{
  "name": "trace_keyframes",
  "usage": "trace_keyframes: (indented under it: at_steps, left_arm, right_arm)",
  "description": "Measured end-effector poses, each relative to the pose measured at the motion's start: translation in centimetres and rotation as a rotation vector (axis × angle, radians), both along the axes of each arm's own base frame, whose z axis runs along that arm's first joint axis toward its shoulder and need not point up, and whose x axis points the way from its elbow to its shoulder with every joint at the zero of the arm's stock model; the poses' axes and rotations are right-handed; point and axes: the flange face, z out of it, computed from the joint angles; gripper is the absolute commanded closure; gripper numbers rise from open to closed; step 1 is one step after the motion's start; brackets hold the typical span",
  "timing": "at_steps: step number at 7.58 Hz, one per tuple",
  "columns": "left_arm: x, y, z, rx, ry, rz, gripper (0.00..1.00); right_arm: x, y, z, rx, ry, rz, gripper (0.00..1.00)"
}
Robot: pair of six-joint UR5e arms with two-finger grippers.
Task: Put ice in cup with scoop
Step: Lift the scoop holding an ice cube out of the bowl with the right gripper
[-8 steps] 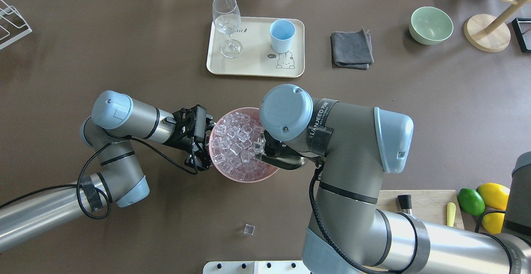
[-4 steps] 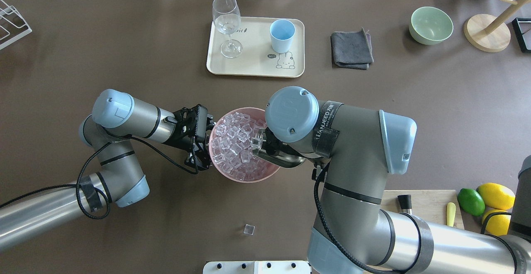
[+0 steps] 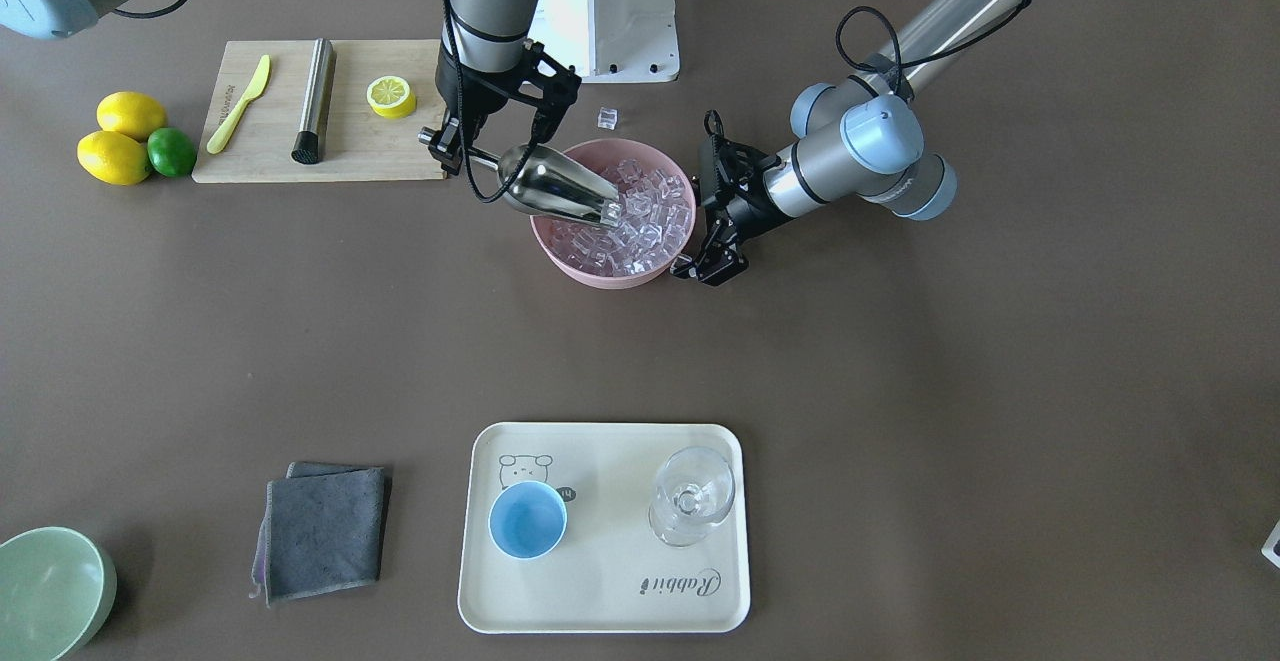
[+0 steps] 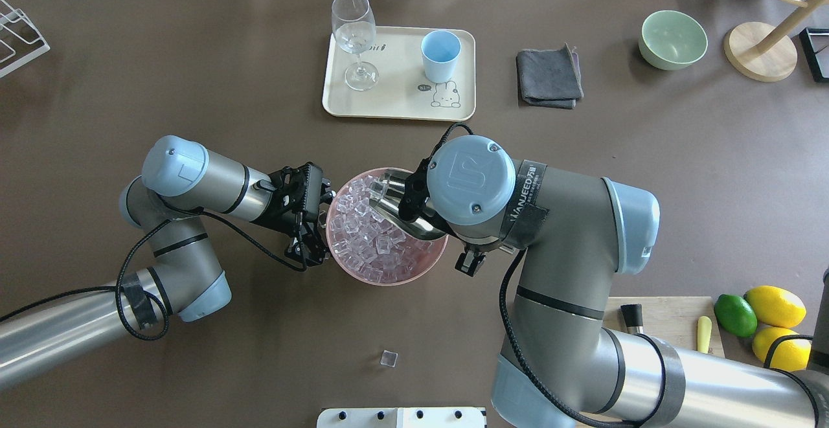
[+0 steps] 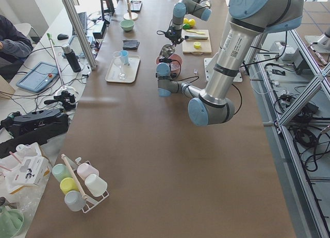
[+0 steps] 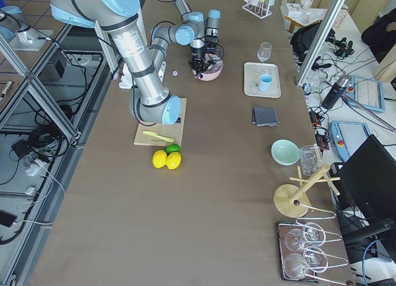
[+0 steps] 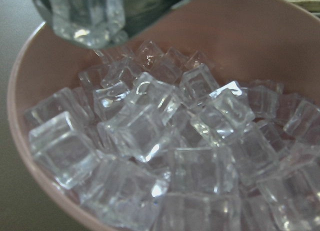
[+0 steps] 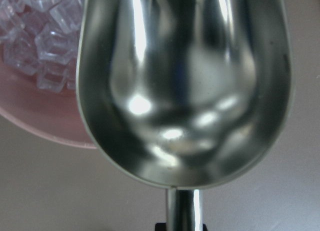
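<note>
The left gripper point(image 3: 703, 226) sits right at the side of the round pink bowl point(image 3: 610, 276), but I cannot tell if it grips it. The right gripper point(image 3: 455, 149) squeezes the handle of the shiny steel scoop point(image 3: 555, 191), which tips down into the bowl. The small light-blue cup point(image 3: 527, 520) stands far from the bowl on a cream tray point(image 3: 600, 601), and small clear ice cubes point(image 3: 640, 226) fill the bowl.

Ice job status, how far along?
Done: the right gripper holds the scoop by its handle. In hand: the scoop's lip hangs over the ice in the pink bowl, trough nearly bare, one cube at the lip; the left gripper sits at the bowl's rim. Left: get a fuller load, carry it to the cup on the tray, which holds no ice, and tip it in.
</note>
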Motion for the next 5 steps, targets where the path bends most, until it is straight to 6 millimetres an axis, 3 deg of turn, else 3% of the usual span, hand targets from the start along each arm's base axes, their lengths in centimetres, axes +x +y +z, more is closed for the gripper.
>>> trace_keyframes:
  at_steps: [3, 5]
  left_arm:
    - [-0.3, 0.0, -0.1, 0.009, -0.033, 0.005, 0.02]
    - [-1.4, 0.0, -0.2, -0.004, -0.056, -0.004, 0.02]
  right_arm:
    - [-0.2, -0.1, 0.0, -0.057, -0.206, 0.174, 1.00]
    - [1.5, -0.6, 0.6, -0.102, -0.372, 0.289, 1.00]
